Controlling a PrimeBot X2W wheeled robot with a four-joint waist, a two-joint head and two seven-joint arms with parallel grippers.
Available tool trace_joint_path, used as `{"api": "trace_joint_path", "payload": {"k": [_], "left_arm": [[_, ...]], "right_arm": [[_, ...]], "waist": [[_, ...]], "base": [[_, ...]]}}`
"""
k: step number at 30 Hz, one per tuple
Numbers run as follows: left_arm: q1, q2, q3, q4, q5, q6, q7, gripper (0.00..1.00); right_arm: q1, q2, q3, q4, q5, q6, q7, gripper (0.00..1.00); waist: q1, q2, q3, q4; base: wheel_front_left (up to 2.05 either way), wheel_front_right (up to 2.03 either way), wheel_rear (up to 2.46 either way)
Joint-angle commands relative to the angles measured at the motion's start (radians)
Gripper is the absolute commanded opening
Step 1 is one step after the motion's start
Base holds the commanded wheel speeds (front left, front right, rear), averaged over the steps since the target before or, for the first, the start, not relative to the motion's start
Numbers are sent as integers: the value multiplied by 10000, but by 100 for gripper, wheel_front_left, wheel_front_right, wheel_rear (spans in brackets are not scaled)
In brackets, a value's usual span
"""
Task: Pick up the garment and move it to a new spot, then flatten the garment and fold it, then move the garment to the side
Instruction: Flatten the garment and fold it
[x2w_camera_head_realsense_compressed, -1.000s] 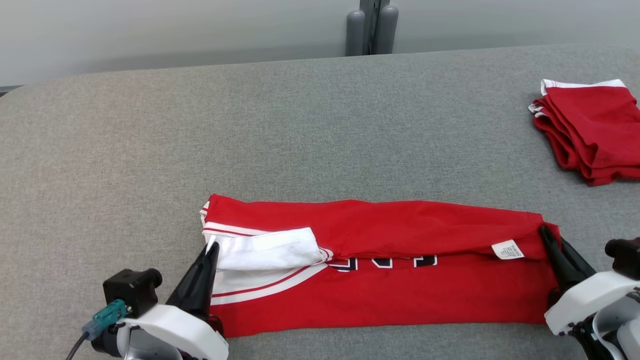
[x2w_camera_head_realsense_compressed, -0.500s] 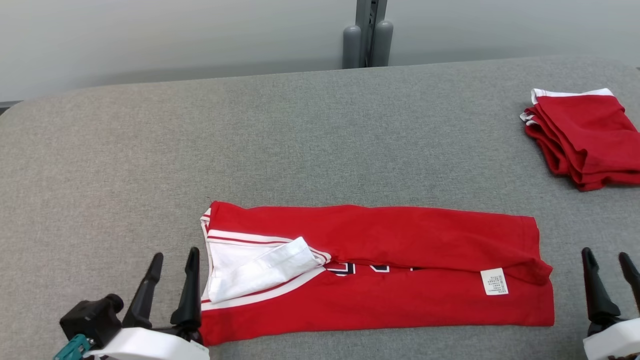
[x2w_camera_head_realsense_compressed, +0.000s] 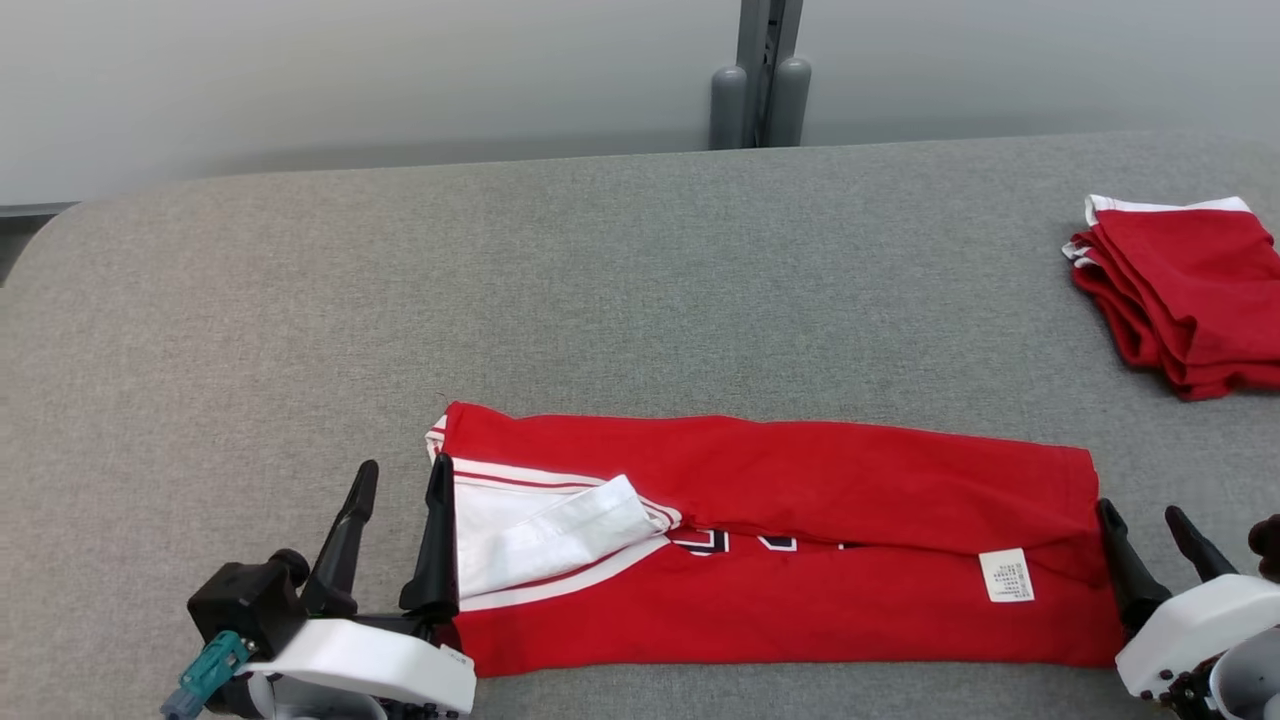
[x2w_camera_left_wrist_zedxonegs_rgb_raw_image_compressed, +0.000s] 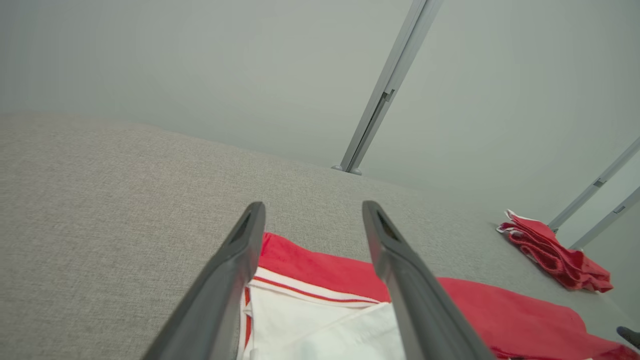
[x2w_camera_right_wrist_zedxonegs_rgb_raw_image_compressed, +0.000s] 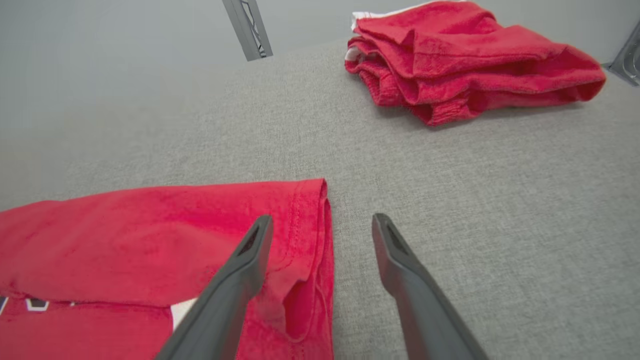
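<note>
The garment (x2w_camera_head_realsense_compressed: 770, 540) lies flat on the bench (x2w_camera_head_realsense_compressed: 600, 280) near its front edge, folded lengthwise into a long band. The collar end is at the left and the hem end at the right. This places one short end before each gripper, probably to suit the next fold.

Left gripper (x2w_camera_head_realsense_compressed: 404, 465): wide open, empty, straddling the collar-end edge.

Right gripper (x2w_camera_head_realsense_compressed: 1138, 510): wide open, empty, straddling the hem edge.

Contact with the cloth cannot be confirmed. A folded red pile (x2w_camera_head_realsense_compressed: 1190, 290) lies well apart, far right.
</note>
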Motion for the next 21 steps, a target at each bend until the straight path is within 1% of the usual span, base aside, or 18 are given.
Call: {"api": "trace_joint_path", "payload": {"k": [1,4,5,13,17,18,19,20,21], "left_arm": [[-227,-42,9,166,147,-75,-65,100],[-322,-194,68,482,231,-167,-100,100],[-322,-194,68,482,231,-167,-100,100],[-290,-308,365,732,381,-345,-131,100],[-295,-336,414,769,454,-362,-136,100],[-290,-355,415,782,461,-374,-132,100],[-291,-365,428,799,465,-405,-131,100],[-301,-377,441,824,510,-443,-133,100],[-301,-377,441,824,510,-443,-133,100]], "right_arm": [[-199,-91,12,385,-96,1,117,100],[-415,-48,165,1170,-206,1,307,100],[-415,-48,165,1170,-206,1,307,100],[-524,147,629,2439,-92,1,467,100],[-704,241,832,2769,-138,1,494,100],[-772,280,917,2847,-137,2,521,59],[-856,330,991,2910,-120,2,528,45],[-981,364,1119,3027,-68,4,523,35],[-981,364,1119,3027,-68,4,523,35]], "waist": [[0,-1,-1,132],[0,-1,30,333],[0,-1,30,333],[0,-1,110,477],[0,-1,116,450],[0,-1,115,438],[0,-1,113,428],[0,-1,106,412],[0,-1,106,412]], "base": [[0,0,0],[0,0,0],[0,0,0],[0,0,0],[0,0,0],[0,0,0],[0,0,0],[0,0,0],[0,0,0]]}}
